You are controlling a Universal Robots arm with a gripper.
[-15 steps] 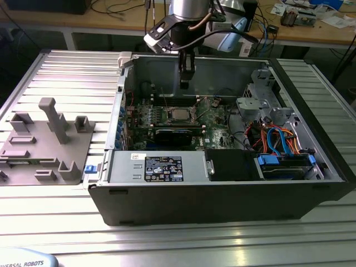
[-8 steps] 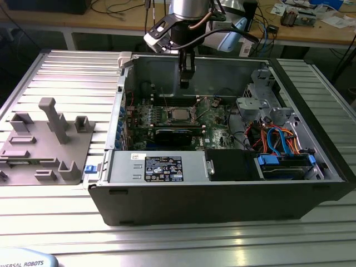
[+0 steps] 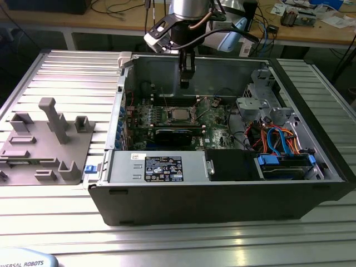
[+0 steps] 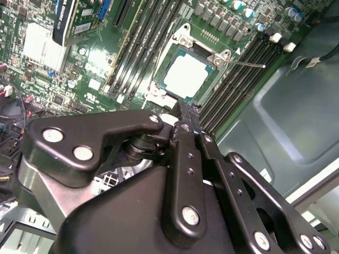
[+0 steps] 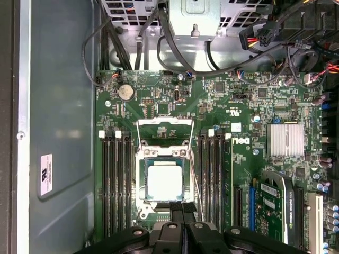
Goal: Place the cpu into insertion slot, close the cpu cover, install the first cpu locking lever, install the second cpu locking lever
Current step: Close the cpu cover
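In the exterior view, looking into an open computer case (image 3: pixel 222 194) lying across the middle of the table (image 3: pixel 167 245), with a grey fixture (image 3: pixel 47 147) sitting toward the table's edge at the exterior view's left. Inside the case, lying flat: a green motherboard (image 3: pixel 214 119), and coloured cables (image 3: pixel 278 139) bunching at the exterior view's right. Hanging over the board, the end effector (image 3: pixel 185 83), pressing its fingers together on nothing. Showing below it as a pale square, the cpu (image 3: pixel 179 114); socket details proving too small to make out.

In the second wrist view, seeing the cpu (image 4: pixel 185 76) sitting inside the insertion slot (image 4: pixel 159 94), just past the end effector (image 4: pixel 186 108). Blocking the nearer part of the board: the black end effector body.

In the first wrist view, finding the cpu (image 5: pixel 164 182) lying in the insertion slot (image 5: pixel 142 180), uncovered. Standing swung open beside the slot, the cpu cover (image 5: pixel 164 124), with green board showing through its window. Overlapping the slot's near rim, the end effector (image 5: pixel 183 208).
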